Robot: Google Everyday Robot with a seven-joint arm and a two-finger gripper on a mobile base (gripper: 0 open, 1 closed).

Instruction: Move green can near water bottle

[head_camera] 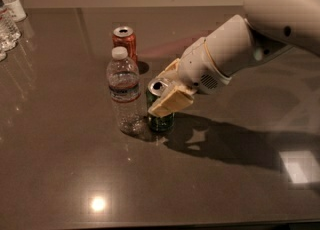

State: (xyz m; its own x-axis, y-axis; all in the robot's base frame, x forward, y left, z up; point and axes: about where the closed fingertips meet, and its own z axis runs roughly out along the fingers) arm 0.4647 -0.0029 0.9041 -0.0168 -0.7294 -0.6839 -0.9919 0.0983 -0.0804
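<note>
Green can (pixel 160 121), silver-topped, upright on counter (pixel 60 174) beside bottle (pixel 124 94), hand opening at it; red can (pixel 125 41) behind, toward far edge.

Table (pixel 60 174): dark, smooth, glossy, mirrors light spots. Green can (pixel 161 122): metal, shiny silver top. Water bottle (pixel 124 94): clear ribbed plastic. Gripper (pixel 162 94), at the can: matt cream.
</note>
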